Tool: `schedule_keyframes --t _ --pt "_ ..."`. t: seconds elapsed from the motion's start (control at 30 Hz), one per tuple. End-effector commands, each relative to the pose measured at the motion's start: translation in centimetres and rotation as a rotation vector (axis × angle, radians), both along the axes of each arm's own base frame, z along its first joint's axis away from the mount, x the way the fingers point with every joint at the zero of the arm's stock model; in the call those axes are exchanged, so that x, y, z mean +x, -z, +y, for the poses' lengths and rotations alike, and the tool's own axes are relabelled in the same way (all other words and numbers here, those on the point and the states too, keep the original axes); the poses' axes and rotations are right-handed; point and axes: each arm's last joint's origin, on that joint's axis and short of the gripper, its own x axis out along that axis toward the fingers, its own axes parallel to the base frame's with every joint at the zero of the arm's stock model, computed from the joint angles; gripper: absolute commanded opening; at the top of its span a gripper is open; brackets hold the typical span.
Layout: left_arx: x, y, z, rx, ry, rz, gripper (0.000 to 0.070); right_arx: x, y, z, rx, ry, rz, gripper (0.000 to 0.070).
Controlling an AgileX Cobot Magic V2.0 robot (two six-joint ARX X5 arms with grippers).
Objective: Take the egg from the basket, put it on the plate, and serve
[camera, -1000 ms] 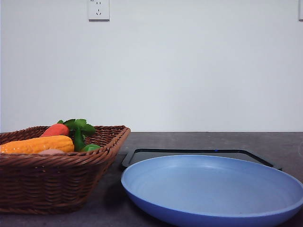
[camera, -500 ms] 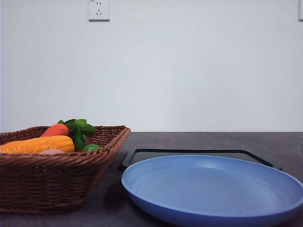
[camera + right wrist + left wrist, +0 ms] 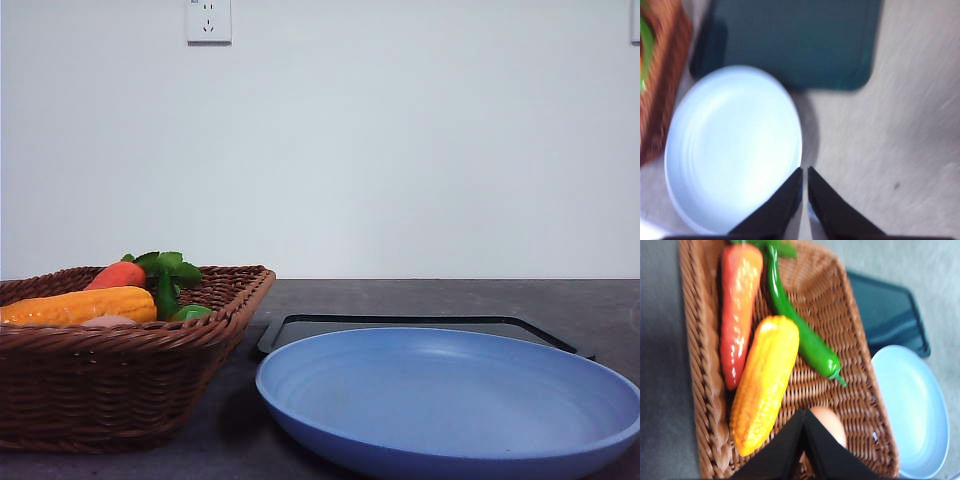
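You have the small brownish-pink egg [image 3: 830,423] lying in the dark woven wicker basket [image 3: 705,390]; both arms' fingers [image 3: 805,416] [image 3: 804,172] are pressed together, empty.

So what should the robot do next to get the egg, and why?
Probably open the left gripper and lower it around the egg. The fingers look closed together above the egg, which lies in the basket beside the corn. The plate has nothing on it, so the egg needs picking up first.
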Motion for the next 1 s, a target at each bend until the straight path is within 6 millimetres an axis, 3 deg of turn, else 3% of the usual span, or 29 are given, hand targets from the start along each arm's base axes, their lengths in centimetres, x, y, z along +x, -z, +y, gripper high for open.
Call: schedule_keyframes --t 0.0,0.1,0.2,0.3,0.6,0.77,0.97 --pt "0.4 -0.2 -0.1 0.006 0.022 -0.009 0.0001 0.7 0.2 0.1 0.000 -0.046 0.009 0.0000" --pt "0.8 0.1 -0.2 0.008 0.022 0.013 0.0059 1.8 1.3 0.5 -0.006 -0.065 0.086 0.0091" --pt "1.0 0.1 -0.2 -0.002 0.011 0.019 0.0211 2.7 2.7 1.0 -0.012 -0.085 0.161 0.0191" --pt "1.1 0.1 -0.2 -0.004 0.011 0.011 0.0310 3.7 4.1 1.6 -0.018 -0.111 0.212 0.0198" --pt "1.1 0.0 -0.2 -0.005 0.011 0.007 0.0309 6.5 7.4 3.9 -0.020 -0.173 0.257 0.0198" --pt "1.1 0.0 -0.2 -0.004 0.011 0.006 0.0308 7.0 9.0 4.9 -0.029 -0.203 0.307 0.0187" --pt "1.1 0.0 -0.2 -0.004 0.011 0.006 0.0308 7.1 9.4 5.5 -0.034 -0.220 0.317 0.0043"
